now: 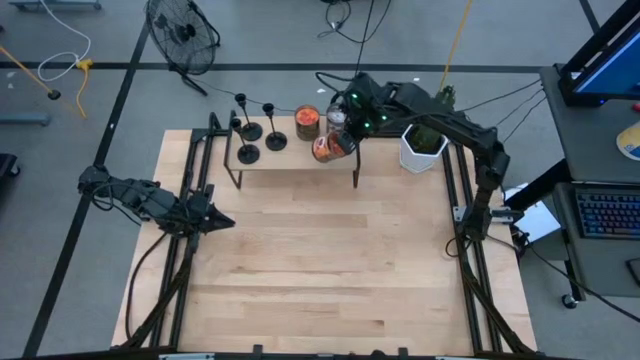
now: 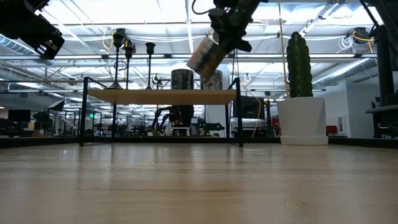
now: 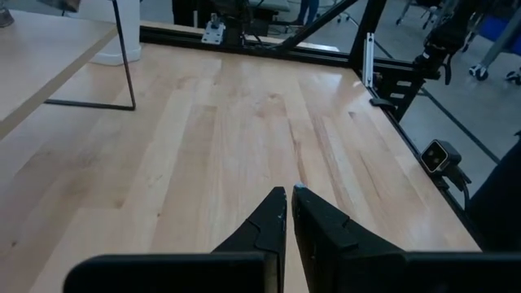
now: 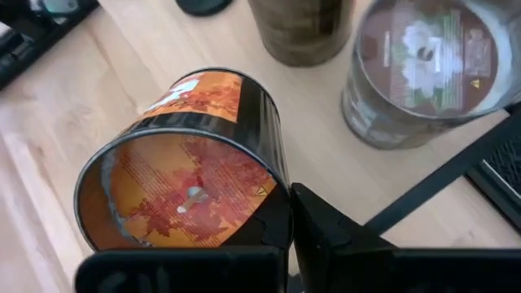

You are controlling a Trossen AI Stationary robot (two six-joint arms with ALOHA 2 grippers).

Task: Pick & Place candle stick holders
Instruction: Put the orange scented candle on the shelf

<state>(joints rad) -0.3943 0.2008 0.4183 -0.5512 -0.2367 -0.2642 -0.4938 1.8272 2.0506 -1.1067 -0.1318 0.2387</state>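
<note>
Three black candle stick holders [image 1: 248,152] [image 1: 240,130] [image 1: 272,140] stand on their disc bases at the left end of a small wooden shelf [image 1: 290,168] at the table's far side; the low view shows their stems [image 2: 150,62]. My right gripper [image 1: 342,135] hangs over the shelf's right end, shut on a tilted orange-filled jar [image 4: 179,179] [image 2: 205,55]. My left gripper [image 1: 226,222] [image 3: 290,191] waits shut near the table's left edge, touching nothing. My right gripper pinches the orange jar's rim wall [image 4: 275,185], one finger inside the mouth and one [image 4: 326,232] outside. The fingers slant down from the far right. The jar hangs tilted, its open mouth turned up toward the wrist, lifted clear above the shelf top.
A second orange-filled jar [image 1: 307,122] and a silvery jar [image 4: 423,65] stand on the shelf under and beside the held one. A white pot with a cactus [image 1: 422,148] stands right of the shelf. The bare wooden table [image 1: 330,260] lies nearer.
</note>
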